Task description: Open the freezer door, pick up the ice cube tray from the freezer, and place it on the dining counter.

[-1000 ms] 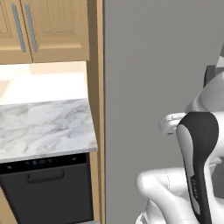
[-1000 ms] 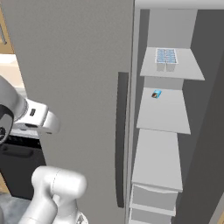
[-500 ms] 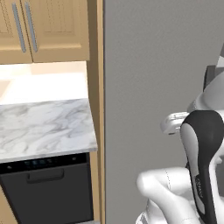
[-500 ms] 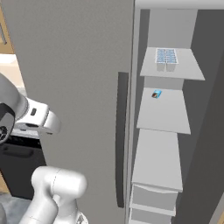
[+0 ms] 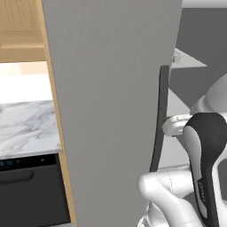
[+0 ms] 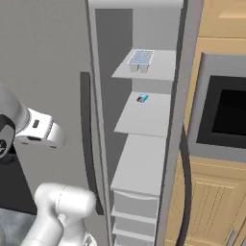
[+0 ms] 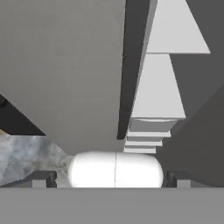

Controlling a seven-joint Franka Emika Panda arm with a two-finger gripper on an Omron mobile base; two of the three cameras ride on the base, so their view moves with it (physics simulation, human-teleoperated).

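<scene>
Grey and flat, the door beside the open freezer stands closed, its long dark handle [image 6: 88, 139] running vertically along the edge nearest the freezer [image 6: 144, 144]. Dark inner walls enclose a stack of lighter grey shelves, with drawer fronts at the bottom. To the left of the door, a marble tabletop [image 5: 26, 126] sits over a black appliance [image 5: 31, 186]; to the right of the freezer, a dark built-in oven [image 6: 226, 113] is set in light wood cabinetry. The ice cube tray [image 6: 141, 58] lies flat on the top shelf [image 6: 158, 72] near its front edge, its long axis running from front to back into the compartment and its pale blue cells facing up. A small blue item [image 6: 142, 98] rests on the shelf below, well apart from the tray. The fingers [image 7: 114, 178] are spread wide and empty, aimed at the lower end of the handle and the drawer fronts.
</scene>
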